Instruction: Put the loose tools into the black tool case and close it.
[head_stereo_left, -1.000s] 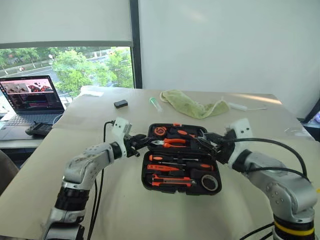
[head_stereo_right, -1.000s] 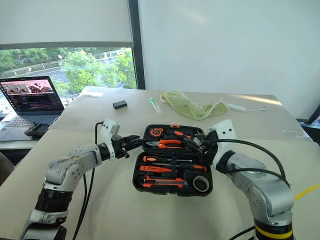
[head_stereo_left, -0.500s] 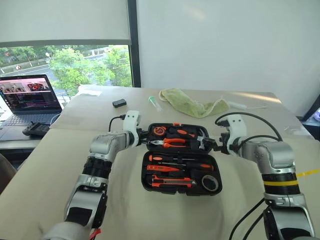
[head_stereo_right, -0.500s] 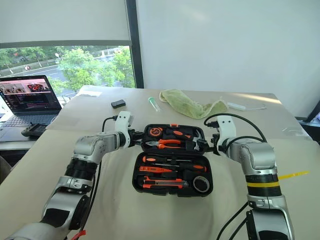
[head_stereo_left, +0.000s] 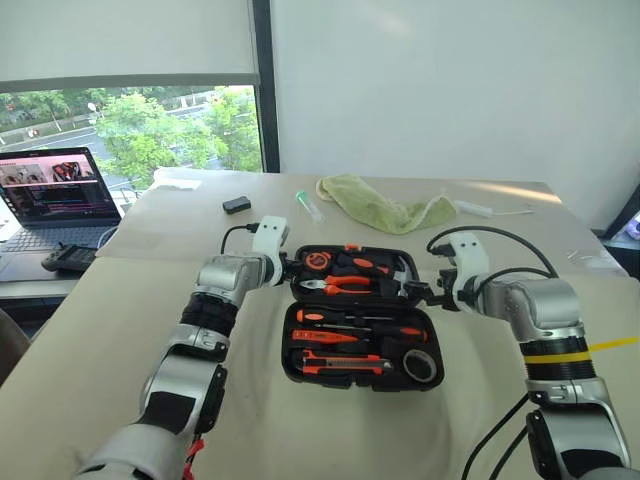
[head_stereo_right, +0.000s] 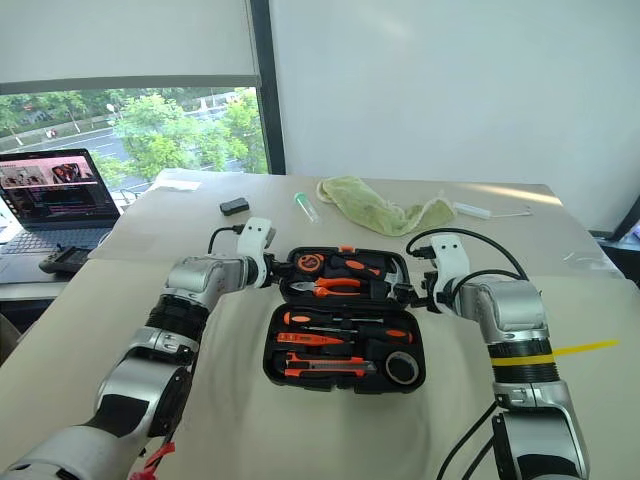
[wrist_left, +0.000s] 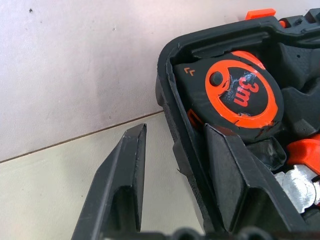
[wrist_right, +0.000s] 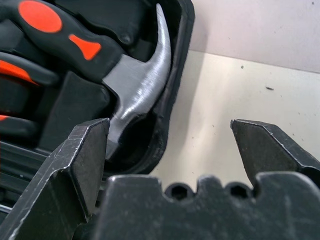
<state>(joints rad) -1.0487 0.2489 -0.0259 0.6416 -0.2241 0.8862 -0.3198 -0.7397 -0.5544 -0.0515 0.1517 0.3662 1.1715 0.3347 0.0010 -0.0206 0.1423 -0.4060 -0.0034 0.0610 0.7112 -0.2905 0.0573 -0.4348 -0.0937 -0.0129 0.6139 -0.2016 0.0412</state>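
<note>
The black tool case (head_stereo_left: 362, 316) lies open at the centre of the frame on the beige worktop (head_stereo_left: 300, 420), with screwdrivers (head_stereo_left: 362, 322), utility knife (head_stereo_left: 345, 362) and tape roll (head_stereo_left: 421, 366) seated in its nearer half. The left gripper (wrist_left: 175, 165) stands partly open, straddling the case's upper-left rim beside a tape measure (wrist_left: 235, 97). The right gripper (wrist_right: 170, 150) is spread wide astride the upper-right rim by the hammer (wrist_right: 137, 95).

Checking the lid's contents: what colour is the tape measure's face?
Black with an orange ring on the tape measure, clearest in the left wrist view.
</note>
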